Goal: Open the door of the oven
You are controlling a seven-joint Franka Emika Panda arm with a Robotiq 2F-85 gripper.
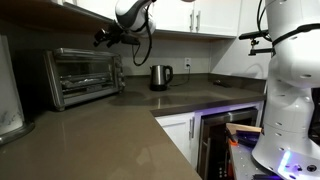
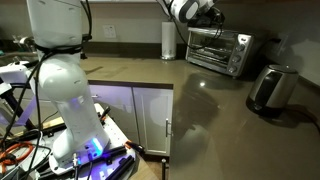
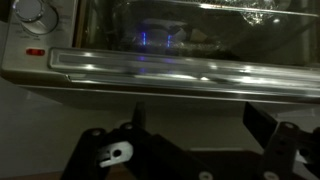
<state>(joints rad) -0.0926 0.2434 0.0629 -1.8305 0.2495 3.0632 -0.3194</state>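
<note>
The silver toaster oven (image 1: 60, 82) stands on the counter in both exterior views (image 2: 240, 52). Its glass door (image 1: 87, 76) is shut, with the bar handle along its top edge. The door (image 2: 207, 47) also shows shut there. In the wrist view the picture is upside down: the door glass (image 3: 190, 35) and the bar handle (image 3: 180, 72) run across the frame, with a knob (image 3: 33, 12) at the top left. My gripper (image 3: 200, 120) is open and empty, its two fingers apart just short of the handle. It hovers by the oven's upper front (image 1: 104, 38) (image 2: 214, 14).
A steel kettle (image 1: 160, 76) (image 2: 272, 88) stands on the counter beside the oven. White wall cabinets (image 1: 190, 15) hang above. The robot's white base (image 2: 73, 149) stands at the counter's edge. A dark under-counter appliance (image 1: 222, 140) sits below.
</note>
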